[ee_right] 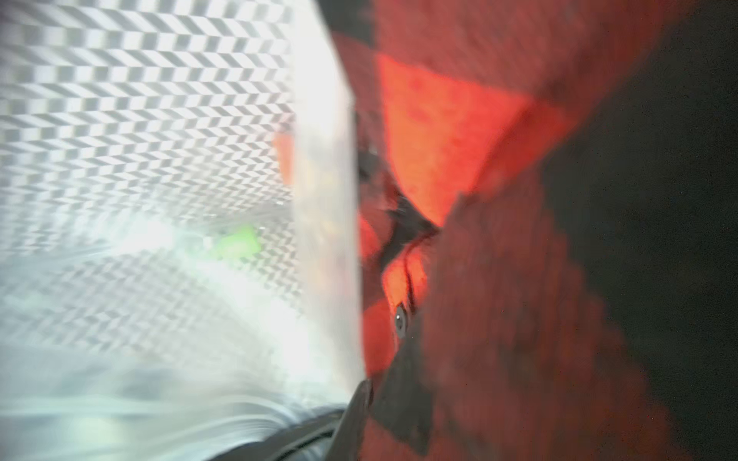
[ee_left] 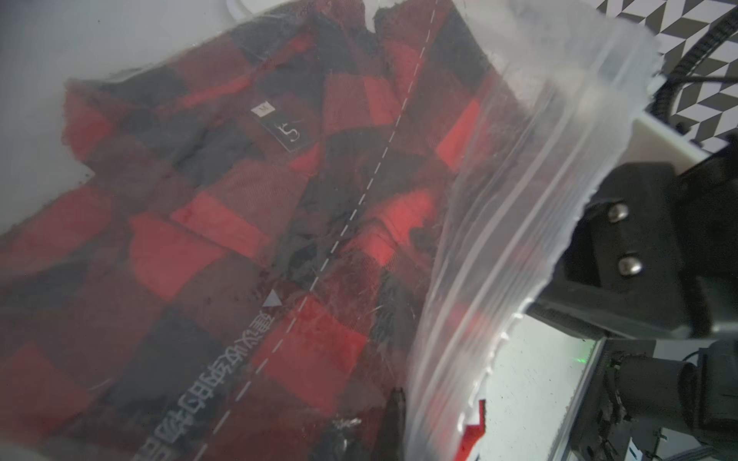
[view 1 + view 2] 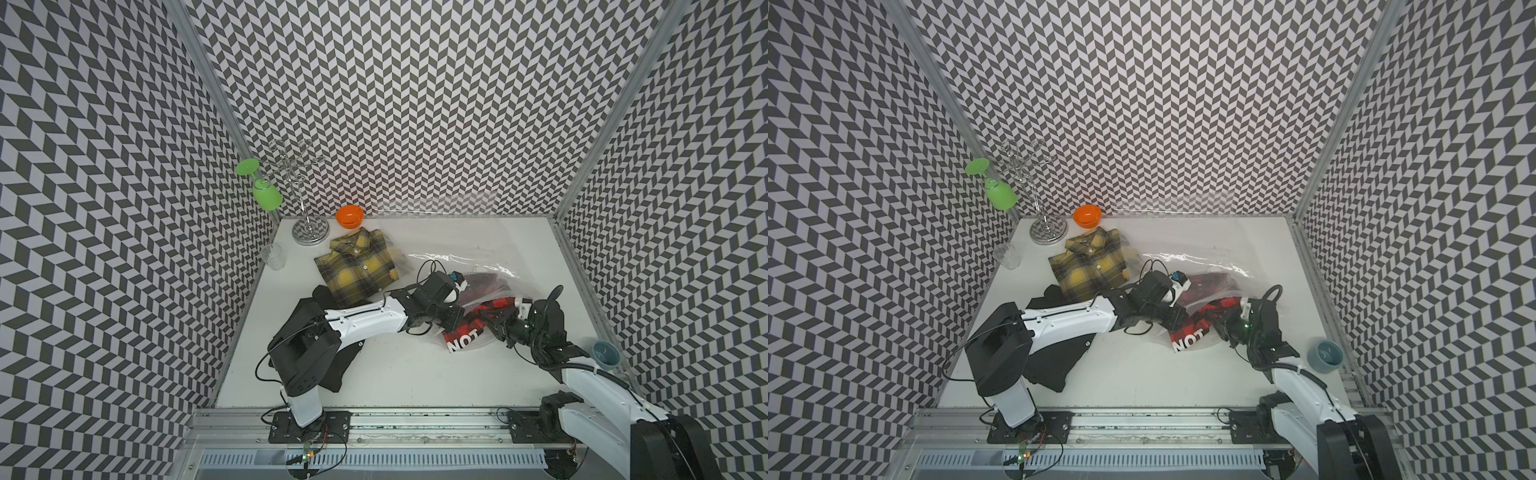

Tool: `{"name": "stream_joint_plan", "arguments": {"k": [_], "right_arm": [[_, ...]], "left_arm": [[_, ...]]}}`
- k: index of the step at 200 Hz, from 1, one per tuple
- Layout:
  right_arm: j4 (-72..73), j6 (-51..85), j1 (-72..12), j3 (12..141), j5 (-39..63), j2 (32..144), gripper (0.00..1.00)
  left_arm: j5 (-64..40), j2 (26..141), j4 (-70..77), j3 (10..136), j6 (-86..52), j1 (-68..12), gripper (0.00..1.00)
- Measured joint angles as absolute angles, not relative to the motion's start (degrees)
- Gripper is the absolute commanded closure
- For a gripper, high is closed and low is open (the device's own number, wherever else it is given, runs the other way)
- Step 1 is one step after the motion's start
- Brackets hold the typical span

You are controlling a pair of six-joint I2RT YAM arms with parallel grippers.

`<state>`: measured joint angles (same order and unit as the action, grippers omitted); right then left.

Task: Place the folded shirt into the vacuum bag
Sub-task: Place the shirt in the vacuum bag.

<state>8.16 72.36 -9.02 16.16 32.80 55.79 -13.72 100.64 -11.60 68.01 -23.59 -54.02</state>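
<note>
- On the white table (image 3: 395, 374), right of the middle, lies the vacuum bag (image 3: 457, 259), clear and crinkled, with its mouth towards the two arms.
- Inside it sits the red and black checked shirt (image 3: 498, 304). The left wrist view shows it spread flat under the plastic (image 2: 519, 199). Whether its near end is fully past the mouth cannot be told.
- The left pincer (image 3: 455, 320) is closed tight on the bag's mouth edge. One dark fingertip (image 2: 396, 407) shows, with the zip strip rising from it.
- The right pincer (image 3: 494, 324) is at the bag's mouth, pressed against the shirt. Blurred red cloth (image 1: 459, 139) fills its wrist view, so I cannot tell whether it grips anything; it is part open.
- A red panel with white letters (image 3: 463, 340) lies at the mouth between the two pincers.
- A folded yellow checked shirt (image 3: 359, 268) lies just beside the bag, and the bag's far corner overlaps it.
- A black garment (image 3: 328, 365) lies under the left arm.
- Along the back stand an orange bowl (image 3: 350, 216), a metal stand (image 3: 309, 232) with a green wine glass (image 3: 266, 195) hanging on it, and a clear cup (image 3: 272, 256).
- A blue-grey cup (image 3: 606, 355) sits at the table's right edge, beside the right arm.
</note>
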Motion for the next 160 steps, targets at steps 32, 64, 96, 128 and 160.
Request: {"name": "stream_joint_plan", "arguments": {"k": [32, 64, 96, 128, 160], "right_arm": [[9.80, 72.62, -11.16, 15.18, 30.76, 56.40, 0.60], [11.79, 75.13, -18.24, 9.82, 25.91, 55.75, 0.51], [16.23, 77.38, -22.06, 7.84, 22.57, 59.96, 0.64], [20.69, 78.70, -22.11, 8.23, 19.22, 65.73, 0.74], [22.61, 77.95, -20.73, 11.94, 15.92, 69.38, 0.77]], "left_arm": [[-14.17, 99.61, -11.27, 69.73, -24.36, -54.24, 1.00], [-14.22, 99.22, -11.16, 72.38, -24.38, -54.37, 1.00], [-14.52, 99.26, -11.22, 72.88, -24.99, -54.48, 1.00], [-14.41, 99.29, -11.29, 72.88, -25.39, -55.51, 1.00], [-13.98, 99.09, -10.39, 71.16, -25.98, -58.59, 1.00]]}}
